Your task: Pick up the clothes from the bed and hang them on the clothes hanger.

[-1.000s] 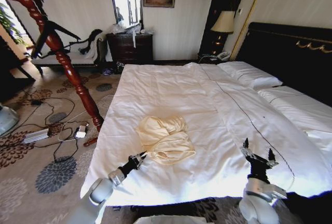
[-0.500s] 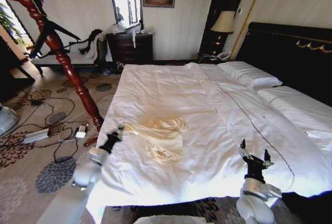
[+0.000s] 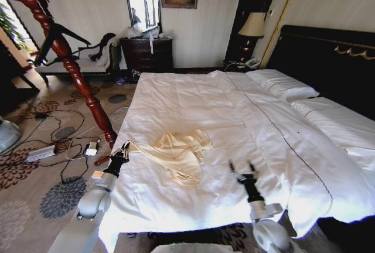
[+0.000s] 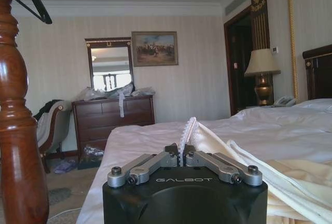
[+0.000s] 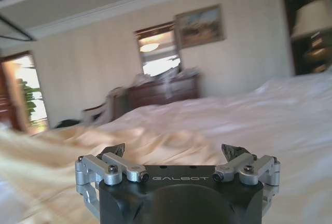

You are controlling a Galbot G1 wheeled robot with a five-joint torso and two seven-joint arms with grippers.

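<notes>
left gripper (image 3: 123, 149) at the bed's left edge, fingers pinched tight on a stretched corner of the cream-yellow garment (image 3: 179, 153). right gripper (image 3: 241, 169) low over the white bedding (image 3: 193, 98) just right of the garment, fingers spread wide, holding nothing.

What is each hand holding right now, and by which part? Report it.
The left hand pinches the cream-yellow garment by a stretched-out edge at the bed's side. The right hand is open, holding nothing.

Clothes (image 3: 179, 150) on bed (image 3: 246, 124) (left half)
</notes>
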